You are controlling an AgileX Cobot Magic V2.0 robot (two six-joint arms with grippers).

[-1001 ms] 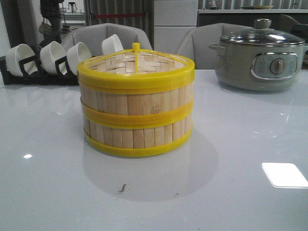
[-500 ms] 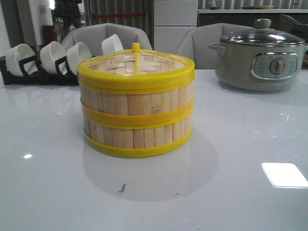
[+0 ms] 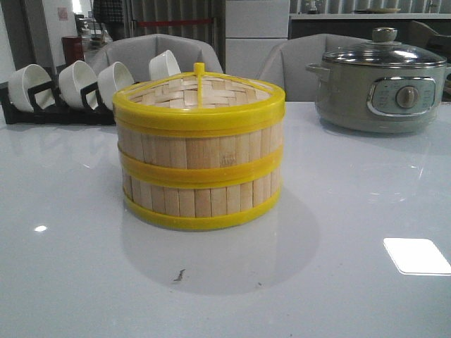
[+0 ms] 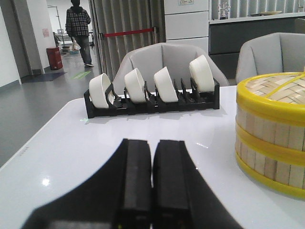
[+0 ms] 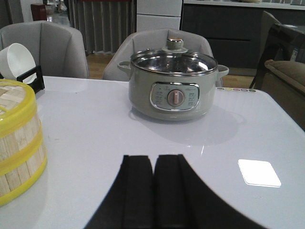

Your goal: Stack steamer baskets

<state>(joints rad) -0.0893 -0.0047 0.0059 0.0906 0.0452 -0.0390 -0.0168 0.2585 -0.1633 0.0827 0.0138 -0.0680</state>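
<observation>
- Nothing on the table (image 3: 352, 296) has shifted since earlier; only a person in the far corridor moved
- left gripper (image 4: 152, 191) and right gripper (image 5: 153, 191) hang back with fingers pressed together, holding nothing
- steamer baskets (image 3: 199, 176) sit mid-table, one seated on the other, lid (image 3: 199, 91) on top; likely finished
- bowl rack (image 3: 70, 91) and cooker (image 3: 380, 81) line the far edge

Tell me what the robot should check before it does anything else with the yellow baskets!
1. Steamer baskets stacked one on the other: ok, rims line up.
2. Woven lid seated on top: ok.
3. Left gripper empty, fingers together: ok.
4. Right gripper empty, fingers together: ok.
5. Both grippers apart from the stack: ok.
6. Electric pot and bowl rack apart from the stack: ok.
</observation>
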